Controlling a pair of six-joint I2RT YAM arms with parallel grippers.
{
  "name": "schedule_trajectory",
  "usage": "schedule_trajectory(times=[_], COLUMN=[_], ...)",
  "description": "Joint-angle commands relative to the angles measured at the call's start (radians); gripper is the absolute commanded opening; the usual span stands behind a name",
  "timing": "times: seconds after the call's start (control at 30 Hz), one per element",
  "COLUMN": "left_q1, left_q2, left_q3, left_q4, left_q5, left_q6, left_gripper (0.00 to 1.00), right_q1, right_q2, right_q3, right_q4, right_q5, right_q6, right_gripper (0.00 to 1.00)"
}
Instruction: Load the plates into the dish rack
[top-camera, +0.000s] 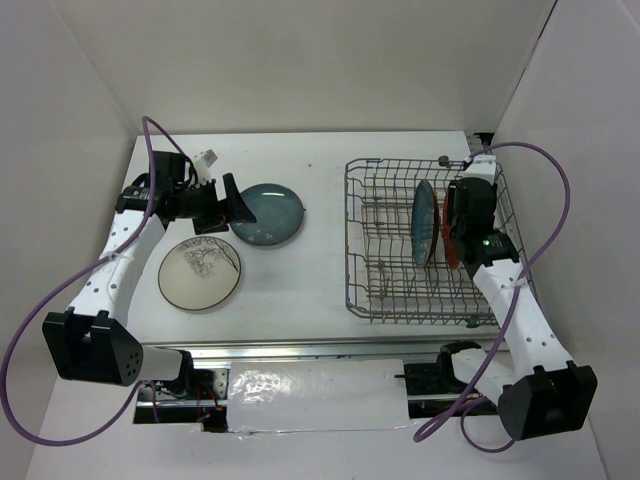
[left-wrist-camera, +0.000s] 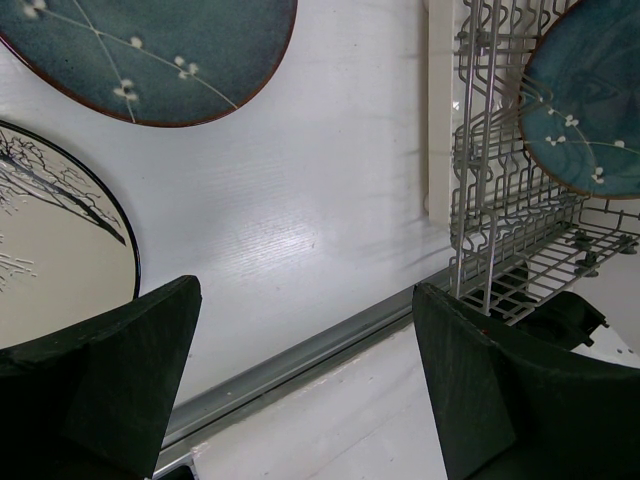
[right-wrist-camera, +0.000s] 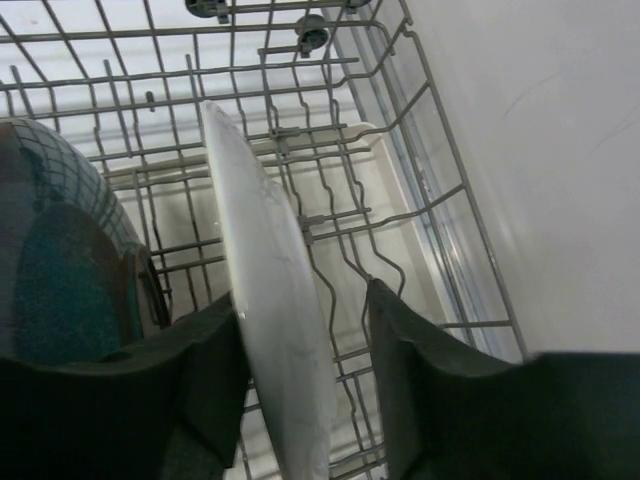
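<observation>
Seemingly half done: one teal plate (top-camera: 425, 222) and the red plate (top-camera: 448, 245) upright in the dish rack (top-camera: 370, 290). Right hand (right-wrist-camera: 300, 300) astride the red plate, loosely parted, not clamped. Left hand (left-wrist-camera: 305, 292) spread wide, empty; second teal plate (top-camera: 268, 215) and cream plate (top-camera: 200, 272) flat on tabletop (top-camera: 300, 290).

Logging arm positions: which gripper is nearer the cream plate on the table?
Left. The left gripper hovers just beyond the cream plate; the right gripper is far off to the right, inside the dish rack.
</observation>
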Motion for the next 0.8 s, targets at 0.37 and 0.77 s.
schedule_trajectory(times=[0.37, 0.77], left_q1=[-0.003, -0.004], left_q2=[-0.021, -0.022], left_q3=[-0.002, -0.009], left_q4=[0.010, 0.011], left_q5=[-0.004, -0.002], left_q6=[0.030, 0.029], left_gripper=[0.99, 0.99], right_q1=[0.043, 0.127], right_q2=[-0.013, -0.014], right_q3=[0.060, 0.077], right_q4=[0.018, 0.093], right_q5=[0.031, 0.186], right_q6=[0.000, -0.133], right_gripper=[0.18, 0.00])
